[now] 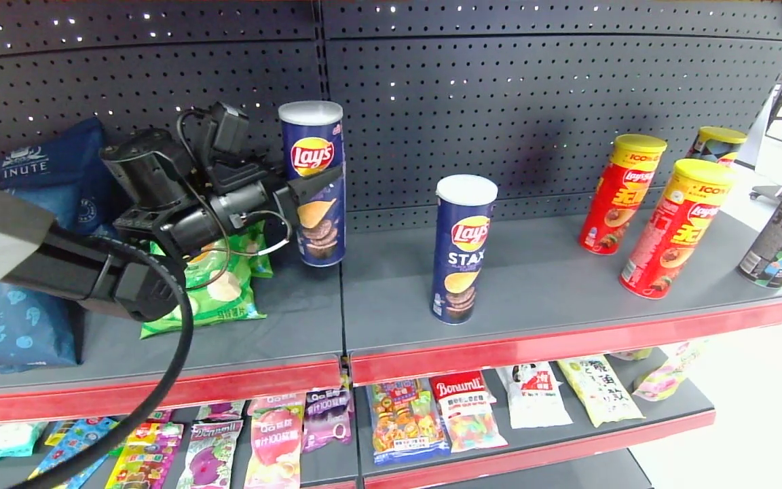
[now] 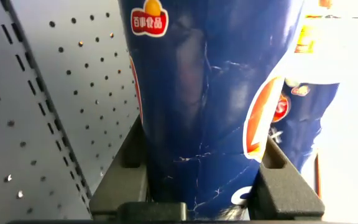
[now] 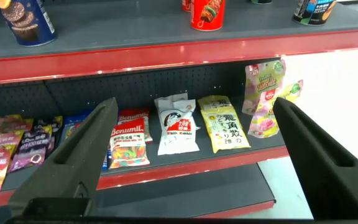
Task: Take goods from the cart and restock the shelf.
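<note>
Fingers (image 1: 316, 180) of the left pincer (image 1: 315, 193) are seen in the head view clamped on a blue chip can (image 1: 311, 136), gripped at about mid-height, with one dark finger laid across the can's front. The can is held upright over the upper shelf (image 1: 547, 285), close to the perforated back panel (image 1: 499, 102). Whether its base touches the shelf cannot be told. A second blue can (image 1: 462, 248) is stood to the right of this pincer, well apart from it and nearer the shelf's red front edge. Farther to the right, two red cans (image 1: 676, 227) are placed near each other. A green bag (image 1: 225, 285) is lain on the shelf beneath the pincer's wrist, and a blue bag (image 1: 58, 176) is propped behind the arm.

In the left wrist view, the blue chip can (image 2: 210, 99) is shown wedged between the left pincer's (image 2: 204, 186) two fingers (image 2: 288, 186) and touched by both. The second blue can (image 2: 312, 118) is glimpsed beyond the held one.

In the right wrist view, the right pincer (image 3: 194, 109) is spread wide, and nothing is held between its fingers (image 3: 73, 168). Beyond the gap, a lower shelf (image 3: 185, 168) is seen, with flat snack packets laid on it, among them a white packet (image 3: 178, 124).
</note>
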`<state>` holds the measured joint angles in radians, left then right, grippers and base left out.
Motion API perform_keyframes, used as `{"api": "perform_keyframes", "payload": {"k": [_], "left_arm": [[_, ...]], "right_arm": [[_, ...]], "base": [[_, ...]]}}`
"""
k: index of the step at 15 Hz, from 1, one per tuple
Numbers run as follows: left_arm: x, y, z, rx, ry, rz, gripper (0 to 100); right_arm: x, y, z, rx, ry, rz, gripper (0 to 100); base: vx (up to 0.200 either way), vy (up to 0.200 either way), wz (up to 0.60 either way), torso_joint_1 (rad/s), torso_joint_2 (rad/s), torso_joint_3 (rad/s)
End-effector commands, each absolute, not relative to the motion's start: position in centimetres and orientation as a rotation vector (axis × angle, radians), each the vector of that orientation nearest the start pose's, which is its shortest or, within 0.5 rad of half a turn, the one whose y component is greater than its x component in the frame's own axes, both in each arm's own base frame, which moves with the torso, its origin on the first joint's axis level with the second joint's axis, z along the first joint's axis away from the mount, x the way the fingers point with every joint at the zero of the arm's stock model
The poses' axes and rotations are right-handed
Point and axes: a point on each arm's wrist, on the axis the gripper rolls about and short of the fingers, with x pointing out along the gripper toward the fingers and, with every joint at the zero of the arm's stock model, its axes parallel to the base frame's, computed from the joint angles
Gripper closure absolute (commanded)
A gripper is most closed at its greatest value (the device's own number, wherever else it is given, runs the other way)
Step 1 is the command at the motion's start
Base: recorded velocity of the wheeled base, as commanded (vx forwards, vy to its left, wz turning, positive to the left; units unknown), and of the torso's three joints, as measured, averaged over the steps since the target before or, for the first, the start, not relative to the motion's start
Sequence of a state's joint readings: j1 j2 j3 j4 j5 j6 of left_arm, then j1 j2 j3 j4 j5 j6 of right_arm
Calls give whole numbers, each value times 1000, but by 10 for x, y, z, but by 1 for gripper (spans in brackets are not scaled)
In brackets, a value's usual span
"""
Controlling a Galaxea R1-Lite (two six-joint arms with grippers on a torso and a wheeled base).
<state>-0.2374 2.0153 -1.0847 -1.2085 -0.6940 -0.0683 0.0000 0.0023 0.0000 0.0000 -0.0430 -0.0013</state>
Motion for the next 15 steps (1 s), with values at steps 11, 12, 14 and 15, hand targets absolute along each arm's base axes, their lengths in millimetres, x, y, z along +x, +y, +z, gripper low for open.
{"api": "perform_keyframes", "payload": {"k": [11, 12, 14, 15], "left_arm": [[421, -136, 152, -21, -241, -1139, 100], [424, -137, 150, -19, -247, -1139, 100], [433, -140, 149, -15, -266, -1148, 100], [438, -143, 144, -19, -266, -1150, 100]], "right_arm": [[-23, -1, 76, -2, 2, -43, 0], [-23, -1, 76, -2, 2, -43, 0], [-23, -1, 76, -2, 2, -43, 0], [-23, -1, 76, -2, 2, -43, 0]], "base": [[0, 0, 0, 0, 0, 0], [0, 0, 0, 0, 0, 0], [0, 0, 0, 0, 0, 0], [0, 0, 0, 0, 0, 0]]}}
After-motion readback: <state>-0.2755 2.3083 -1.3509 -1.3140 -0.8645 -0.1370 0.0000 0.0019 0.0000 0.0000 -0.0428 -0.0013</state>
